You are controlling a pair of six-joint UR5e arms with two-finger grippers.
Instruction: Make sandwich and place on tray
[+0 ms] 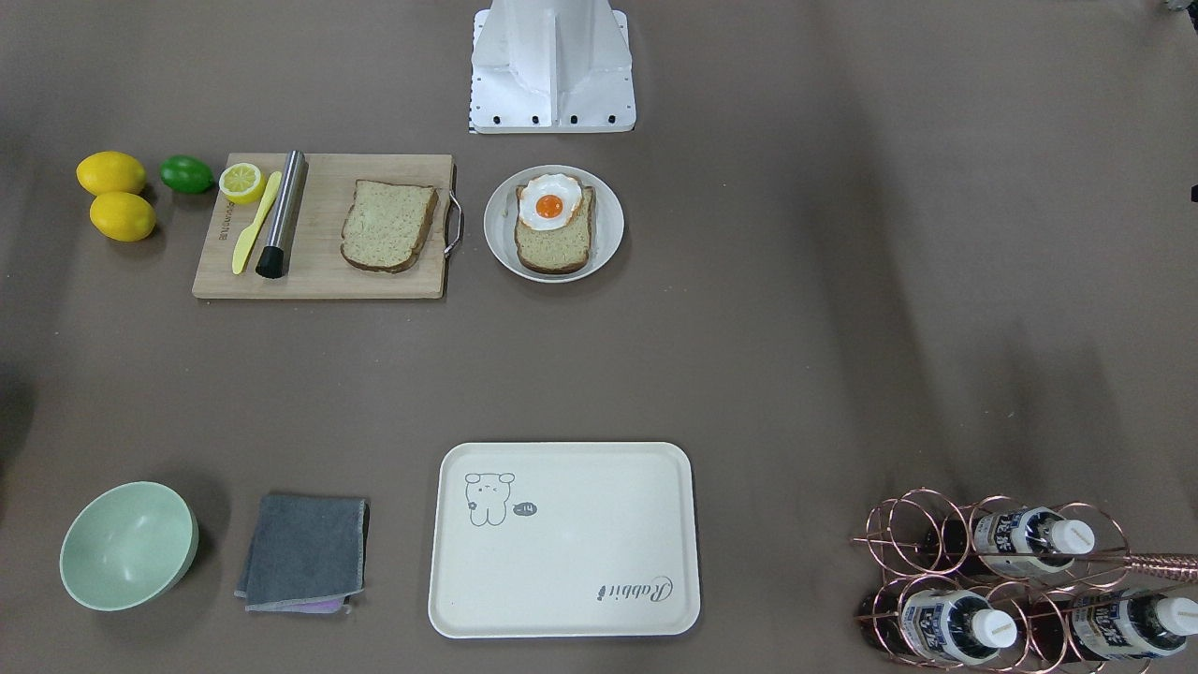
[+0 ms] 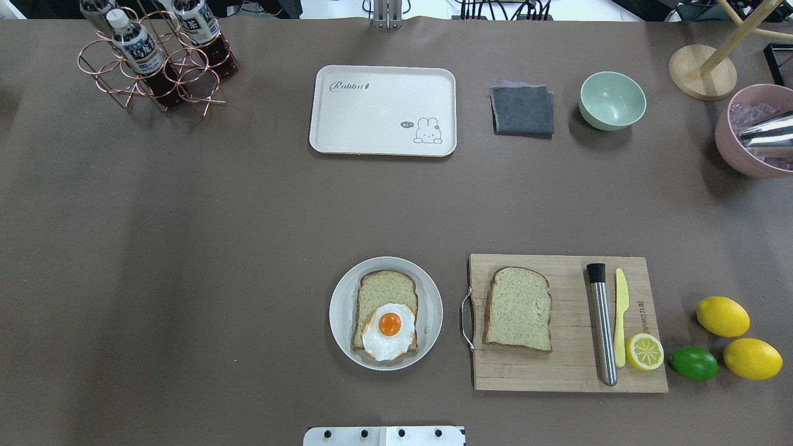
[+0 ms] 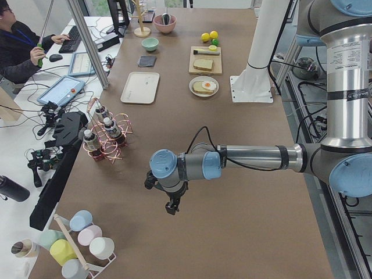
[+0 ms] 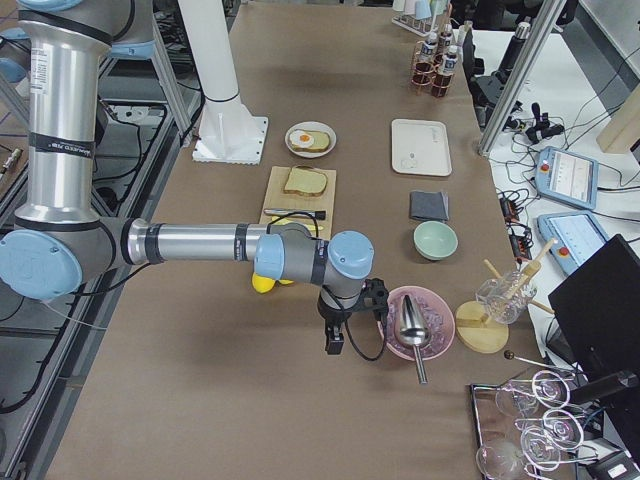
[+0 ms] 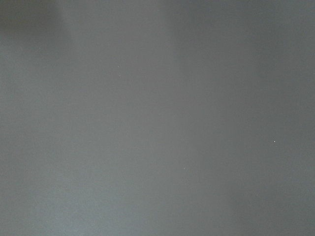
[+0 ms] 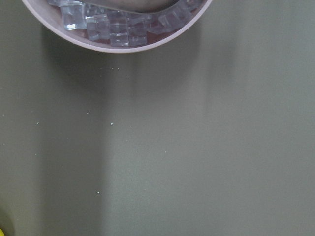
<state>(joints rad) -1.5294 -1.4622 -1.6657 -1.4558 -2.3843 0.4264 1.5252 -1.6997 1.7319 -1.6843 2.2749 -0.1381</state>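
Dial set on the overhead view, plate (image 2: pixel 338 313) at centre.

Nearest the base, one bread slice (image 2: pixel 385 288) lies flat on the plate. The egg (image 2: pixel 389 331) sits on its 6 o'clock end, with the white lapping over the crust. At 3 o'clock a second slice (image 2: pixel 519 308) lies flat on the cutting board (image 2: pixel 557 375), apart from the metal rod (image 2: pixel 602 334) and yellow knife (image 2: pixel 621 319) further out. The tray (image 2: pixel 372 118) is at 12 o'clock, well apart, with nothing on it.

Handling (judgement): the slices look light, thin and somewhat soft. They lie flat, so pinch across a crust edge. The egg looks glossy, likely slick, and sits loose and off-centre, so it may slide if the stack tilts. Carry level.

Surface: brown matte table cover (image 2: pixel 186 248), flat with faint creases. A wide stretch of it lies between plate and tray.

The left gripper (image 3: pixel 170 206) hangs over the cover far out toward 9 o'clock. The right gripper (image 4: pixel 333 345) is near the pink bowl (image 4: pixel 415 325), beyond 3 o'clock. Both show only from the side cameras, so I cannot tell whether the fingers are parted or closed. Neither is near the food.
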